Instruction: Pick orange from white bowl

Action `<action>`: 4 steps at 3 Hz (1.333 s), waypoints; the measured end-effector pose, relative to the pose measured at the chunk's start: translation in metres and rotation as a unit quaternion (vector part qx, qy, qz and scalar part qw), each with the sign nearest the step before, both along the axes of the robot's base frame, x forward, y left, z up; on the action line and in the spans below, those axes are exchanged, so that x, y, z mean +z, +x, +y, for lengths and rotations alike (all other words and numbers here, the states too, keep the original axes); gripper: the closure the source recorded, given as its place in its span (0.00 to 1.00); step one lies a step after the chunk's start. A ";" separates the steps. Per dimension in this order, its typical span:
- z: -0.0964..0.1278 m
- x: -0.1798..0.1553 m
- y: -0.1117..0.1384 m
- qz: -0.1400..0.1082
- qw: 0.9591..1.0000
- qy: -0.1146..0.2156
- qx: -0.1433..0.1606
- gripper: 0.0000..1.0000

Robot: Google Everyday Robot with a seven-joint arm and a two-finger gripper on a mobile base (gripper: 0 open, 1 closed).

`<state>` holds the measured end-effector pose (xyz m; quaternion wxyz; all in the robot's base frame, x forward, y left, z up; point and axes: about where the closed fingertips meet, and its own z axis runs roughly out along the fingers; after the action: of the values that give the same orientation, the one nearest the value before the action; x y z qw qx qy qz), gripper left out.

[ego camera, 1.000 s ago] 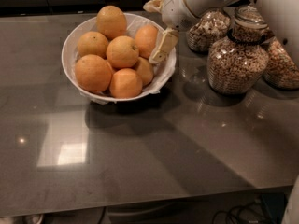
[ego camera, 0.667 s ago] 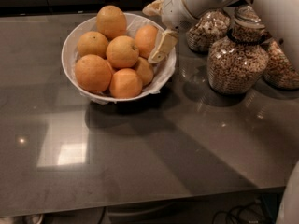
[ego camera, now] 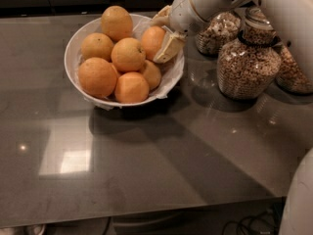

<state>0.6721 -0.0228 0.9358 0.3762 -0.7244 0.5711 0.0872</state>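
Note:
A wide white bowl (ego camera: 69, 58) stands at the back left of the dark table and holds several oranges. My gripper (ego camera: 158, 39) reaches in from the upper right, over the bowl's right side. Its fingers straddle the deep-orange orange (ego camera: 148, 39) at the back right of the pile. One pale finger (ego camera: 170, 47) lies against the orange's near right side and the other (ego camera: 162, 16) sits behind it. The fingers are part open around the orange, which still rests among the others in the bowl.
Glass jars of cereal stand to the right of the bowl: a big one (ego camera: 248, 65), one behind it (ego camera: 217, 31) and one at the far right (ego camera: 293, 72). My white arm (ego camera: 274, 4) passes above them. The table's front edge (ego camera: 146, 214) runs along the bottom.
The rear finger has come down closer to the orange. The front finger and the orange have hardly moved.

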 end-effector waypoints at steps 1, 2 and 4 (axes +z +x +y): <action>0.001 -0.006 0.001 0.010 1.000 -0.002 0.006 0.33; 0.005 -0.019 0.004 0.029 0.999 -0.007 0.016 0.28; 0.007 -0.017 0.006 0.032 0.999 -0.007 0.019 0.50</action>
<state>0.6783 -0.0156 0.9187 0.3504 -0.7347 0.5696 0.1135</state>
